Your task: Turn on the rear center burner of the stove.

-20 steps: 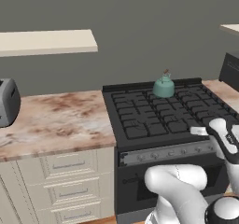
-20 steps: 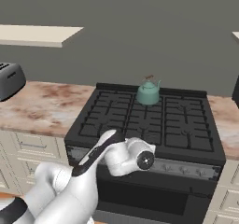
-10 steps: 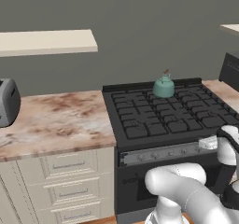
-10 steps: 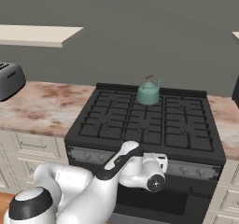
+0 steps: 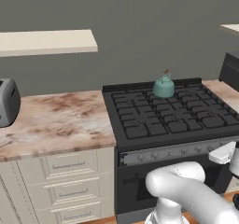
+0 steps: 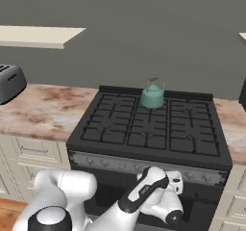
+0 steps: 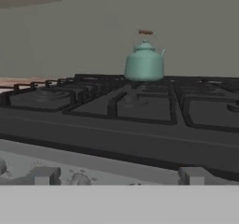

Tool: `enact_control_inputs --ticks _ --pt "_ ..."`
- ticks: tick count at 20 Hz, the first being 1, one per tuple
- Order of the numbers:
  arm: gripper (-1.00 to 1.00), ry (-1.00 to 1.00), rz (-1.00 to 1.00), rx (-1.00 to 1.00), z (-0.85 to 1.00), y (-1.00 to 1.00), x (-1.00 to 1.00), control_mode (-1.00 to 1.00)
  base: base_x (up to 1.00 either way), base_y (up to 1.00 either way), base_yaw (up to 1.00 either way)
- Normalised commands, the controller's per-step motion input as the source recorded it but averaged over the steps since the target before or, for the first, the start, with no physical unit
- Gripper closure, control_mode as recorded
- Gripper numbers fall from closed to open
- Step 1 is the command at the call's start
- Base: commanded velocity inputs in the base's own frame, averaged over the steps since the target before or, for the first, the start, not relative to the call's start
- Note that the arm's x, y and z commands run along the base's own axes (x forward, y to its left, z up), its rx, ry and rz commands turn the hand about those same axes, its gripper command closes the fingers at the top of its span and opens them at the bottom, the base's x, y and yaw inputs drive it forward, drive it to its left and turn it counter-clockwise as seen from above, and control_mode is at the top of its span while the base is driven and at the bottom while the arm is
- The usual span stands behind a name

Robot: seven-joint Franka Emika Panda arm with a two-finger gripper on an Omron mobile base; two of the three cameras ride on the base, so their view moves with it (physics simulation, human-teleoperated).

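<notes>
Fingers (image 6: 175, 182) sit low before stove (image 6: 149, 129) knob strip (image 6: 144, 168); you cannot tell how far open, nothing held. Kettle (image 7: 144, 62) straight beyond fingers, on rear center burner. Knobs (image 7: 45, 175) small, rigid, smooth: pinch rim firmly, twist.

The stove (image 7: 140, 139) fills the lower half, seen low from its front edge. Its black grates (image 7: 140, 104) run across from 9 to 3 o'clock. A teal kettle (image 7: 144, 62) with a brown-topped handle stands upright at the back, toward 12 o'clock, against the grey wall (image 7: 93, 27). Two grey knobs (image 7: 44, 175) sit on the grey strip at 7 and 8 o'clock. A sliver of marbled bench (image 7: 18, 82) shows at 9 o'clock.
</notes>
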Motion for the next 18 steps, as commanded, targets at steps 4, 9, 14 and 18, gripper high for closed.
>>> enact_control_inputs --ticks 4,9,14,18 --pt "-1.00 0.00 -0.03 0.00 -0.05 -0.16 0.10 -1.00 0.00 0.00 0.00" --pt "-1.00 0.00 -0.05 0.00 -0.06 -0.23 0.00 -1.00 0.00 0.00 0.00" --pt "-1.00 0.00 -0.02 0.00 -0.17 -0.15 0.00 -1.00 0.00 0.00 0.00" --pt "-1.00 0.00 -0.02 0.00 -0.28 -0.12 0.01 -1.00 0.00 0.00 0.00"
